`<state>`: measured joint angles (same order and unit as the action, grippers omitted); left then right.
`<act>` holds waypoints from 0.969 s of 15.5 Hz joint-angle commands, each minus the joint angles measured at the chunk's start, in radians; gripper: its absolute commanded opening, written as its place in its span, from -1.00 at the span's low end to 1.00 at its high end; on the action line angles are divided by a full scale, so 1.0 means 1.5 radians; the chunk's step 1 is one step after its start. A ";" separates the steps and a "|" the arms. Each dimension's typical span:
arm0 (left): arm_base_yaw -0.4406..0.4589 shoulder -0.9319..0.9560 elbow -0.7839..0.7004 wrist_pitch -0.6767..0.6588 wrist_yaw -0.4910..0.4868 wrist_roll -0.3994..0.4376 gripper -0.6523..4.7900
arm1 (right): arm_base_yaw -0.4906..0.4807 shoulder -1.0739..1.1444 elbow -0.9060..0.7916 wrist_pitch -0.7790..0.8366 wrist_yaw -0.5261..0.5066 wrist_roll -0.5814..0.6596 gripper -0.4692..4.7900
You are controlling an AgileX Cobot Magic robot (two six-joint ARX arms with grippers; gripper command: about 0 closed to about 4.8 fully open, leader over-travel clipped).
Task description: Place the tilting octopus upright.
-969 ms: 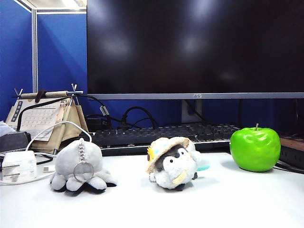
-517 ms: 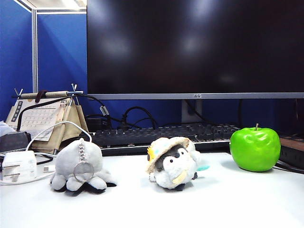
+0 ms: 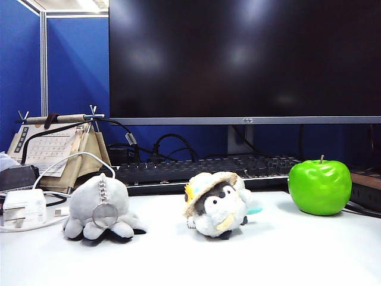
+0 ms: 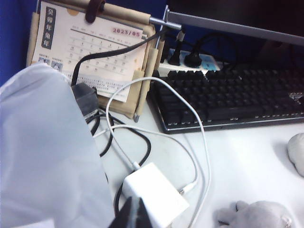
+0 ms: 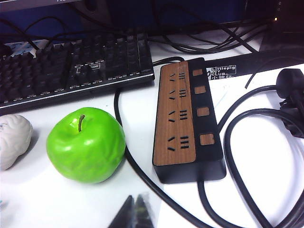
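Exterior view has bare white table [image 3: 250, 262] across the whole near strip, free of anything up to the row of objects. Behind that strip, the octopus [image 3: 102, 208] sits left of centre on its stubby legs, its chain and key ring hanging down the side that faces the camera; open table lies in front of it and to its right, while a white charger [image 3: 24, 207] and looping cable crowd its left. A penguin plush [image 3: 217, 204] in a straw hat lies near the middle, apart from the octopus, and a green apple [image 3: 319, 186] stands further right with clear table between. Beyond them a black keyboard [image 3: 202, 170] runs along the monitor's foot, a desk calendar [image 3: 53, 149] stands at the far left, and the dark monitor [image 3: 244, 59] closes off the back. Neither arm shows there. Left wrist view shows the left gripper [image 4: 134, 214] with its dark tips pressed together, holding nothing, above the charger, the octopus just off to one side. Right wrist view shows the right gripper [image 5: 133, 213] likewise closed and empty, near the apple and a black power strip [image 5: 187, 121].
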<state>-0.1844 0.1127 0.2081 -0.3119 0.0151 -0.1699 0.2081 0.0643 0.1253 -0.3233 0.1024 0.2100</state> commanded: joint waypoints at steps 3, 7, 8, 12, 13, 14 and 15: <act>0.002 -0.007 0.000 0.004 -0.001 0.008 -0.77 | 0.000 -0.001 0.001 0.008 0.000 0.000 -0.85; 0.053 -0.048 -0.012 0.011 -0.001 0.021 -0.77 | 0.000 -0.001 0.001 0.008 0.000 0.000 -0.85; 0.069 -0.061 -0.018 0.012 0.000 0.021 -0.77 | 0.000 -0.001 0.001 0.008 0.000 0.000 -0.85; 0.118 -0.073 -0.026 0.016 -0.008 0.033 -0.77 | 0.000 -0.002 0.001 0.007 0.000 0.000 -0.85; 0.118 -0.073 -0.026 0.016 -0.016 0.044 -0.77 | 0.000 -0.002 0.001 0.007 0.000 0.000 -0.85; 0.118 -0.073 -0.030 0.022 -0.022 0.052 -0.77 | 0.000 -0.002 0.001 0.007 0.000 0.000 -0.85; 0.118 -0.073 -0.039 0.047 -0.030 0.056 -0.77 | 0.000 -0.002 0.001 0.007 0.000 0.000 -0.85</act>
<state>-0.0086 0.0059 0.1604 -0.2871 -0.0151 -0.1001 0.2085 0.0616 0.1253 -0.3244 0.1024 0.2100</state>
